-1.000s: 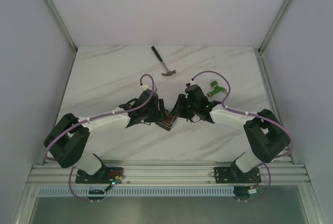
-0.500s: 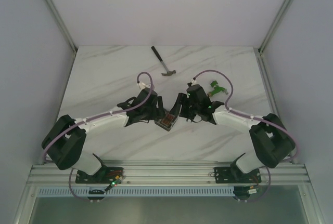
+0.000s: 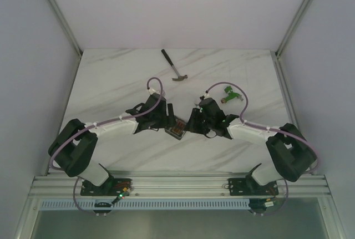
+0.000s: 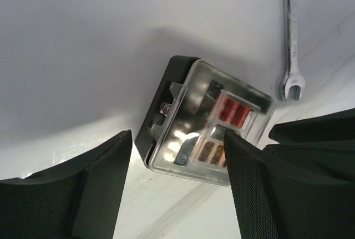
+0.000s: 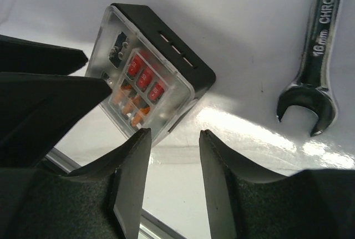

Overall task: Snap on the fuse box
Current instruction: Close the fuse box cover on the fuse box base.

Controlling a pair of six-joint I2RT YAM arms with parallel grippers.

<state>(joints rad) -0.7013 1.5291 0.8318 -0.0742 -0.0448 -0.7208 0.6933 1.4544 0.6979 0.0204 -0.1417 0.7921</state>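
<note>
From above and behind the arm bases, the top camera looks down over the whole white marbled bench [image 3: 111, 78]. Each wrist camera sits close, peering past the left fingers [image 4: 100, 183] or the right fingers [image 5: 130, 178] at the small black clear-lidded fuse box [image 3: 177, 130] [image 4: 205, 120] [image 5: 147, 95] from opposite sides. Both catch the chrome open-ended wrench [image 4: 292, 34] [image 5: 319, 67] near it.

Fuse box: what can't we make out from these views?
- Fuse box lid seating: left wrist, a finger covers the near corner; top view, too small.
- Wrench handle: cut off by the top edge in both wrist views.
- Fuses: ratings too small and blurred in both.
</note>
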